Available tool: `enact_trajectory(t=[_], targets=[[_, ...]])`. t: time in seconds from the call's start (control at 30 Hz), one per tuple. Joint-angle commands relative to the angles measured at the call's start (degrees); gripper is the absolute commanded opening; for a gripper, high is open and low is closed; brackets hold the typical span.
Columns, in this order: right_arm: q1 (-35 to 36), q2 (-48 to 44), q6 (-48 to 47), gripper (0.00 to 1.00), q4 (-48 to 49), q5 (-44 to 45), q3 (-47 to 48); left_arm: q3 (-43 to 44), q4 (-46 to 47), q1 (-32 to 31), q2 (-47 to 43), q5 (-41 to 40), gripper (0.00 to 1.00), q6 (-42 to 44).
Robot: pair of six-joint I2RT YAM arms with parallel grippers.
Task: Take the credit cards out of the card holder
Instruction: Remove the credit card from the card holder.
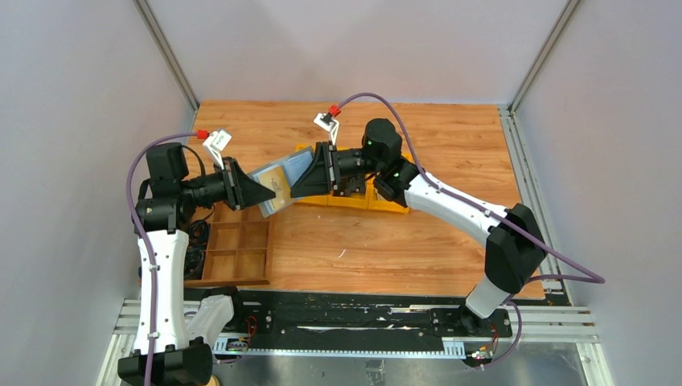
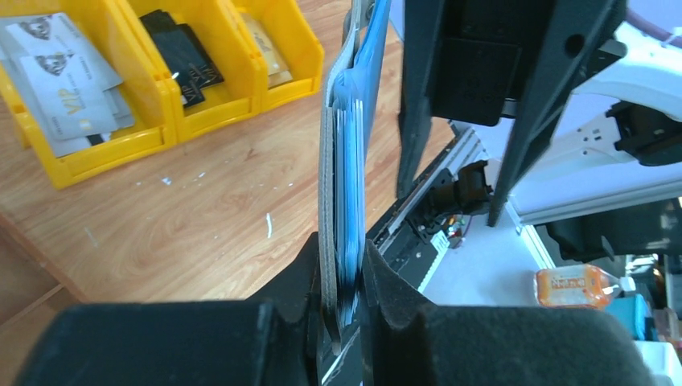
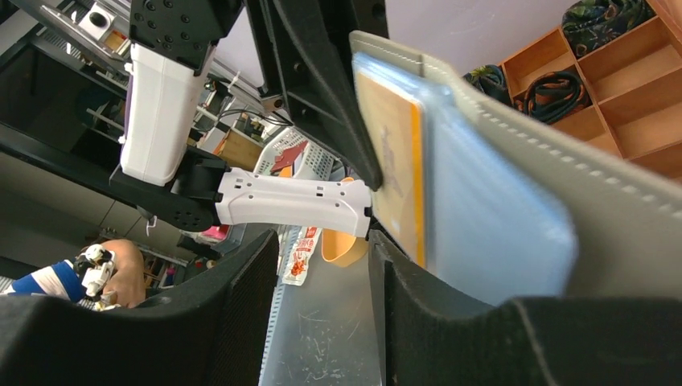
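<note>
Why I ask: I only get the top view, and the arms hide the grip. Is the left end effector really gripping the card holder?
Observer: Yes. In its wrist view the left end effector pinches the card holder by one edge, edge-on.
Operator: And the right one, has it got a card?
Observer: No. The right end effector is partly open and closing, with nothing gripped yet; a tan card shows in the holder beside it.
</note>
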Motion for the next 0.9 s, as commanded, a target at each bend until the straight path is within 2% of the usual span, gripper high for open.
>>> enact_trajectory(t=[0.0,0.23,0.87], targets=[[0.48,1.06,-2.06,0.48,-1.44,-1.03,2.64,1.41,-0.31,0.0,-0.77,7.22,0.0,-1.12],[0.45,0.51,-8.52,0.47,-10.61,0.76,5.91,1.16,-0.43,-0.05,-1.67,9.63,0.0,-1.64],[0.36,-0.01,-14.59,0.43,-18.83,3.15,8.13,2.74,-0.52,-0.05,-1.98,12.6,0.0,-3.96]])
